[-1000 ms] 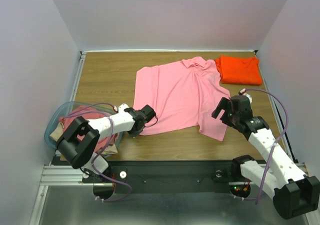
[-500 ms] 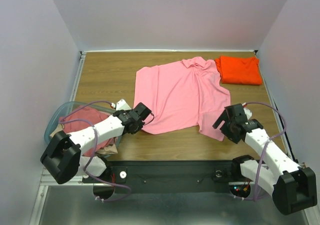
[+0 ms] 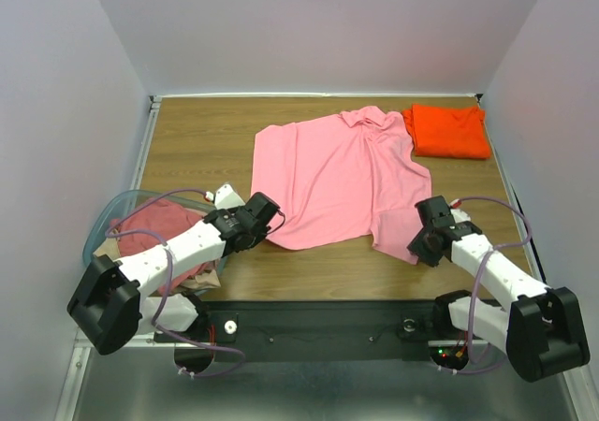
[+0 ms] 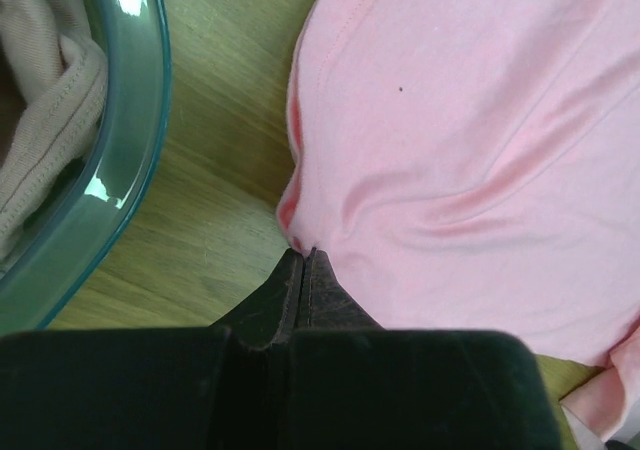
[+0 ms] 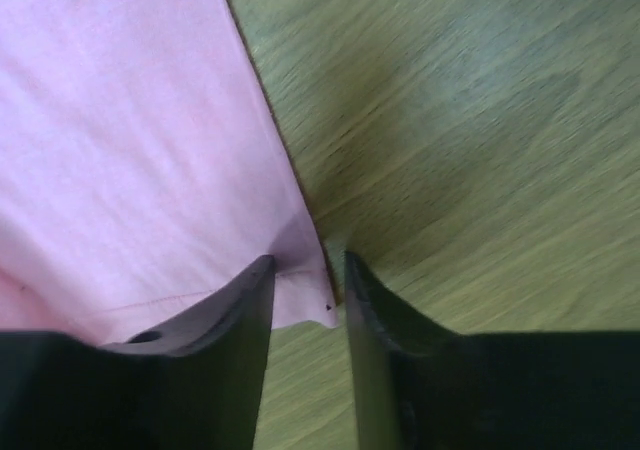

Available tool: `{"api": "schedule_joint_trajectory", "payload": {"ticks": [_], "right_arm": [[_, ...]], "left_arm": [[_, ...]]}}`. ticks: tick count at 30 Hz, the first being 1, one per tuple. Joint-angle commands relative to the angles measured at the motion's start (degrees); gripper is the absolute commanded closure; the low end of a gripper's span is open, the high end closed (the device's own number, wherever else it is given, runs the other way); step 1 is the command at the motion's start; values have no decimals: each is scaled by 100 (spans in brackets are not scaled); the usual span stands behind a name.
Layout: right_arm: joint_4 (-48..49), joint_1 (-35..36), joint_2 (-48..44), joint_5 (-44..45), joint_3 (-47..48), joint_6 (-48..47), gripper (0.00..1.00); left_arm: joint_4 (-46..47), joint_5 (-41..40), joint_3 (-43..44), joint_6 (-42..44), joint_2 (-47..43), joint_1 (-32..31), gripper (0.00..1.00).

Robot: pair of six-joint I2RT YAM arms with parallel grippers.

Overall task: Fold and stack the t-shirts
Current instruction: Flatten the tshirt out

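A light pink t-shirt lies spread flat across the middle of the table. My left gripper is shut on its near-left hem corner; in the left wrist view the fingertips pinch the pink edge. My right gripper is low over the near-right corner. In the right wrist view its jaws stand a little apart, one finger on the pink fabric and the other on bare wood, with the corner between them. A folded orange t-shirt lies at the back right.
A clear bluish tub sits at the near left, holding a dusty rose shirt and a tan one. Its rim is close to the left gripper. White walls enclose the wooden table.
The right arm has dropped to the near-right corner of the pink shirt, and its jaws have narrowed from wide open. The left gripper stays shut on the hem and has shifted slightly.
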Motion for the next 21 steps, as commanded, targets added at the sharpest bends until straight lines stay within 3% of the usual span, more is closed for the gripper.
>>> {"api": "schedule_joint_trajectory", "payload": {"ticks": [1,5,7,21], "right_arm": [[836,28,183,36,-268,102,67],[1047,28,-238,115,-119,40,83],[1065,28,-580,342,-40,40,100],[609,28,-1108,168,-452,242,100]], "left_arm": [[9,-149,-80,63,-136,13,100],[-17,-157,-28,107,-189,13,100],[-52,-175,-19,116,-259,13,100],[-131,-131,-212,63,-628,13,100]]}}
